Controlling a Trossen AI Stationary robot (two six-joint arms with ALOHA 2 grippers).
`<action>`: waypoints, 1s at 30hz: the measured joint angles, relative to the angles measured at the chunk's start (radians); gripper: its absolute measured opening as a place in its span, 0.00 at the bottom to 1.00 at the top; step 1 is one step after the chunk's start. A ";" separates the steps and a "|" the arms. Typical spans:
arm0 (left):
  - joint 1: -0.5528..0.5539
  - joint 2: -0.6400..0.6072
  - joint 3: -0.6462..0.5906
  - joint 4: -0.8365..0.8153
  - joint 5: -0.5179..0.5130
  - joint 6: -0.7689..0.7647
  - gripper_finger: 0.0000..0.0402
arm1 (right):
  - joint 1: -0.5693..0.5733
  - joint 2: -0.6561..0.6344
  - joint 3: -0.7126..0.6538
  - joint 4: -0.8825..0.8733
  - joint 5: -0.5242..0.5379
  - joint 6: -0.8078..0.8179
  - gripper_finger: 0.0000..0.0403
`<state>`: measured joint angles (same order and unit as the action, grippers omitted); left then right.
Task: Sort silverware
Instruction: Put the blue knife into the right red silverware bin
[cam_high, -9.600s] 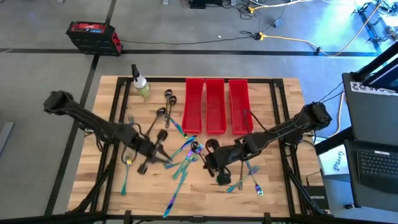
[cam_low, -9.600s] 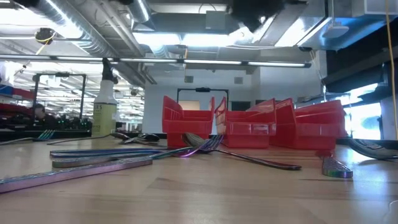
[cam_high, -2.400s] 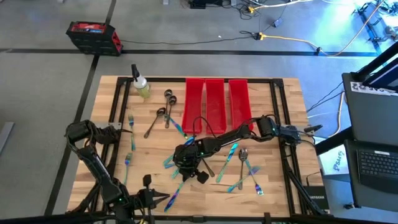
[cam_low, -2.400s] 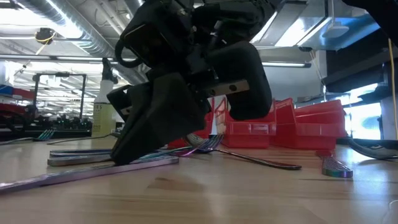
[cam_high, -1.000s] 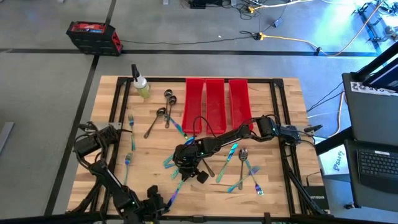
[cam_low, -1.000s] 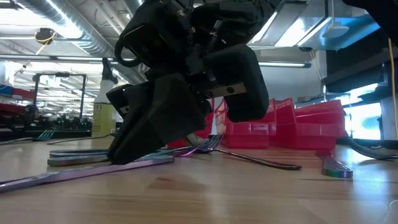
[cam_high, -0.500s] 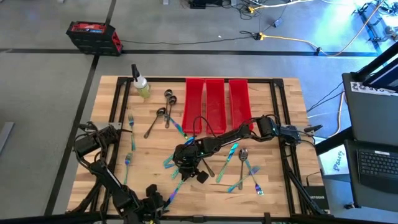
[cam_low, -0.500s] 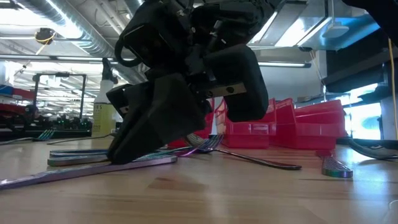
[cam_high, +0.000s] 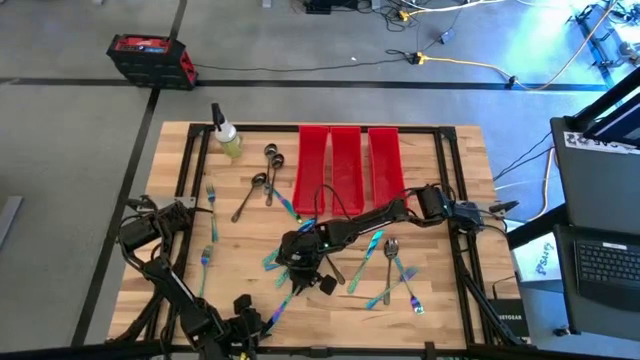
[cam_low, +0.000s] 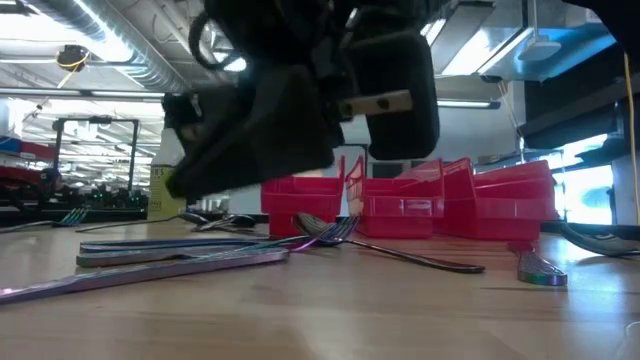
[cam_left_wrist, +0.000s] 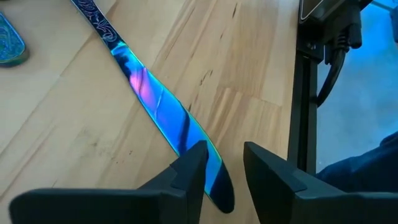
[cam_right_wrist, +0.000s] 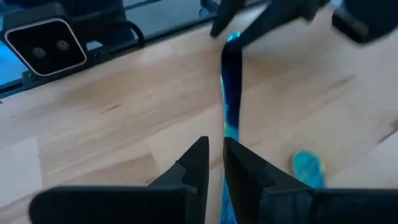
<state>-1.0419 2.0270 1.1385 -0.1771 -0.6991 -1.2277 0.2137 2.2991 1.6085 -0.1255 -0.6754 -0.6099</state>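
Observation:
A long iridescent blue-purple knife lies flat on the wooden table near its front edge; it also shows in the low view. My left gripper is open at the front edge, a finger on each side of the knife's rounded blade tip. My right gripper is slightly open and hovers just above the knife's handle end. In the low view it hangs clear of the table. More silverware lies scattered over the table. My left gripper has its fingers slanting down on either side of the knife's blade tip, pointing along the knife. The knife lies flat on the table. Whether a finger touches the blade edge, I cannot tell.
Three long red bins stand side by side at the far middle. A spray bottle stands at the far left. Dark spoons lie beside it, forks at the left, and more pieces at the right.
My right gripper has risen off the table and the knife, where its fingertips had rested; it now hangs clear above them. The knife stays flat on the wood.

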 joint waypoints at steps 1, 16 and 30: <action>-0.002 0.000 0.000 0.000 0.000 0.000 0.23 | 0.004 -0.005 0.000 -0.003 0.018 -0.016 0.08; -0.005 0.000 -0.001 0.000 0.005 -0.018 0.21 | 0.046 0.003 0.000 -0.052 0.176 -0.179 0.30; -0.006 0.001 -0.001 0.000 0.008 -0.021 0.21 | 0.018 0.038 0.000 -0.008 0.170 0.007 0.51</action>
<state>-1.0477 2.0281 1.1378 -0.1768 -0.6910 -1.2484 0.2314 2.3367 1.6089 -0.1335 -0.5056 -0.6026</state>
